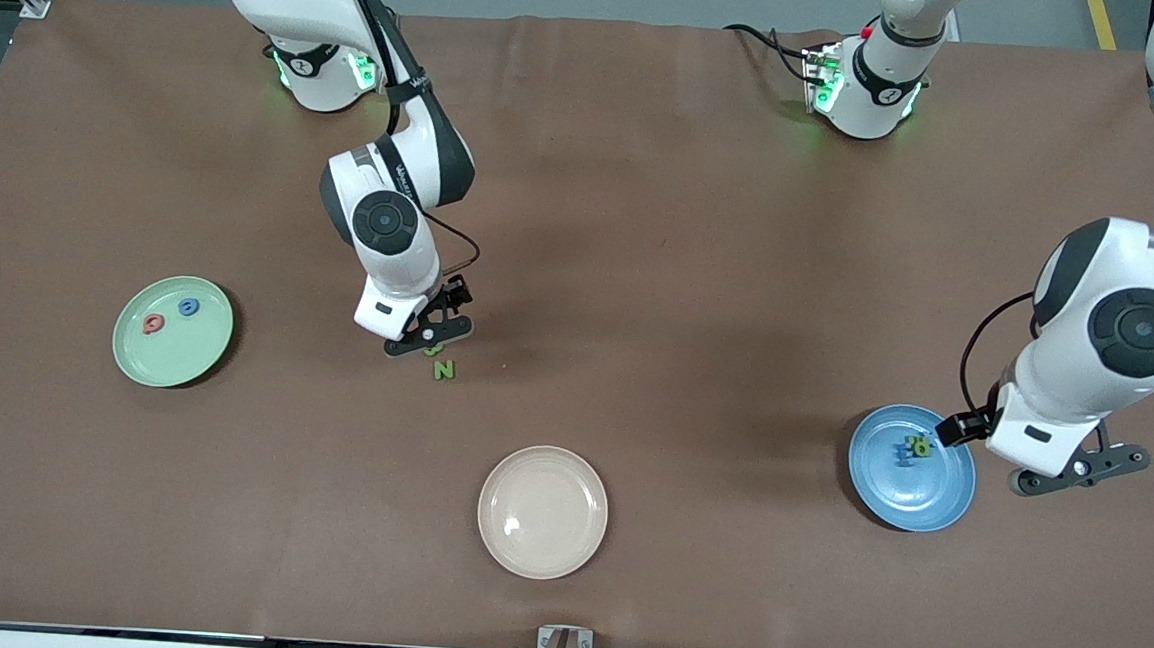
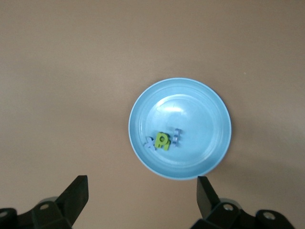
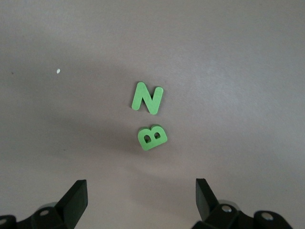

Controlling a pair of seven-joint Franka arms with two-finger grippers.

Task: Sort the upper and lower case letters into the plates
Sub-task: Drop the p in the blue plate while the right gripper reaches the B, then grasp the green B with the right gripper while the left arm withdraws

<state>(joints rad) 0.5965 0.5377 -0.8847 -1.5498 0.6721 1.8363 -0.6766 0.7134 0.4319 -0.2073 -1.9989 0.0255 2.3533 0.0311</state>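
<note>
Arm casings: glossy white shells with dark grey joint bands are seen on both arms.
Joint caps: round dark grey discs are set into the wrist housings.
Bases: green lights are shown on the white bases.
Cables: thin black cables are looped beside each wrist.
Left gripper point(image 1: 1079, 473): a black bar with silver screws is carried; black wedge fingers point(image 2: 76, 195) are fitted.
Right gripper point(image 1: 429, 336): the same black bar and fingers point(image 3: 76, 195) are fitted.
</note>
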